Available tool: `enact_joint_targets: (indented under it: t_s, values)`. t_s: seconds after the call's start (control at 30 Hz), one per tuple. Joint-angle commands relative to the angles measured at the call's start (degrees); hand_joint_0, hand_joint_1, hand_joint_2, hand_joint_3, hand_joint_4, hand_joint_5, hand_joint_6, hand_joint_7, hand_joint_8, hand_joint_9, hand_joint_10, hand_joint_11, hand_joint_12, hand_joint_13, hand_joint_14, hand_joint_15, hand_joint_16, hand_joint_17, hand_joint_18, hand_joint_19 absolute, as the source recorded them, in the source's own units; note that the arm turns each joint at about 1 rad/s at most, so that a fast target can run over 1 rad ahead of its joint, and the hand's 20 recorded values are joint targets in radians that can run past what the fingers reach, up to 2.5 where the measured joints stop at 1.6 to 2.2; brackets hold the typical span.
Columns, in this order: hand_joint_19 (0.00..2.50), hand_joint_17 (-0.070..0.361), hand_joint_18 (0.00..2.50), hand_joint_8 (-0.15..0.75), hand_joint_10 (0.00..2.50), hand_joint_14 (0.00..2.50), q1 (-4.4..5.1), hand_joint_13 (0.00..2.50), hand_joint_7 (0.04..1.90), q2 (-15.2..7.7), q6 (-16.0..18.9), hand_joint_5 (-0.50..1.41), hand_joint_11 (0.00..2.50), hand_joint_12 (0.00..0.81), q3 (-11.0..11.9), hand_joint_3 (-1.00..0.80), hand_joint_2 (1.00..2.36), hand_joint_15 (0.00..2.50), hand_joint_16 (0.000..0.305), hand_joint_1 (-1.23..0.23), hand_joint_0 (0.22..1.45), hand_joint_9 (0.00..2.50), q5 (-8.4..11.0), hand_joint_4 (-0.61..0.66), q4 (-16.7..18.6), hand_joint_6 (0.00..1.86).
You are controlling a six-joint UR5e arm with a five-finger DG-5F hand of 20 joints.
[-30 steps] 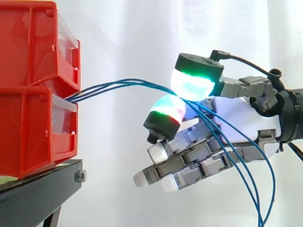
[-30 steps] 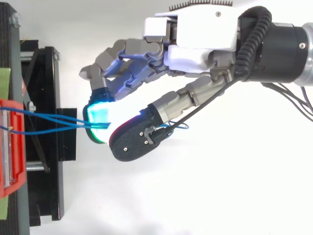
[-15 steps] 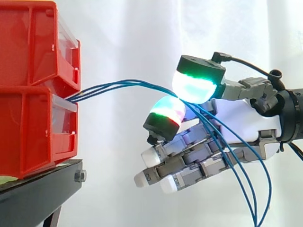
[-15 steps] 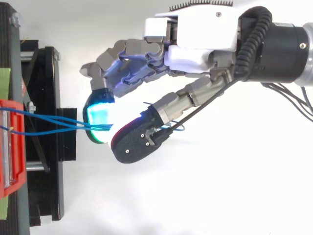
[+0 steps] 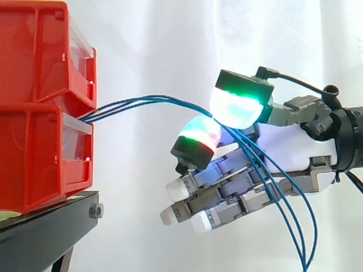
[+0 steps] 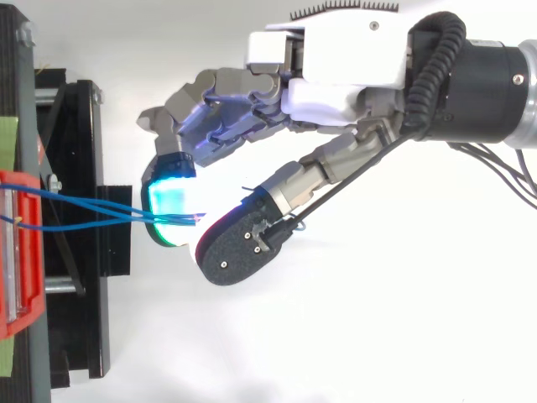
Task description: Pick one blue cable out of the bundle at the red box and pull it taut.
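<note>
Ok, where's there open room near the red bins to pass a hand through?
Open: above the blue cables, between the upper red bin and the hand; also beneath them, between the lower red bin and the fingertips. Crowded: where the glowing pads pinch the cables, and below the hand, where they droop.

White curtain [image 5: 170,45] behind, black stand [image 5: 45,226] at left, pale white surface [image 6: 377,336] below
</note>
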Motion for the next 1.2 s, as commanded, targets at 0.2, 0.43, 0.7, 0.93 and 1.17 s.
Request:
enact_joint_targets:
  t_s: [0.2,0.43,0.7,0.93,1.17]
  values:
    - [0.2,0.127,0.28,0.283,0.01,0.0,0.02,0.11,1.04,0.0,0.0,-0.18,0.42,0.374,0.0,-0.4,1.01,0.0,0.056,-0.68,0.63,0.57,0.02,0.11,0.0,0.9]
    - [0.18,0.137,0.35,0.311,0.01,0.0,0.02,0.16,1.1,0.0,0.0,-0.16,0.42,0.392,0.1,-0.18,1.01,0.0,0.061,-0.72,0.62,0.64,0.02,0.11,0.0,0.9]
    - [0.16,0.128,0.33,0.275,0.01,0.0,0.02,0.13,1.01,0.0,0.0,-0.19,0.43,0.372,0.0,-0.2,1.02,0.0,0.057,-0.86,0.71,0.55,0.02,0.02,0.0,0.91]
    - [0.15,0.127,0.32,0.264,0.01,0.0,0.02,0.12,0.97,0.0,0.0,-0.2,0.42,0.37,0.0,-0.36,1.01,0.0,0.057,-0.89,0.76,0.53,0.02,0.04,0.0,0.91]
    - [0.2,0.128,0.33,0.283,0.01,0.0,0.11,0.14,1.01,0.0,0.0,-0.18,0.41,0.374,0.0,-0.42,1.01,0.0,0.057,-0.7,0.63,0.6,0.02,0.11,0.0,0.89]
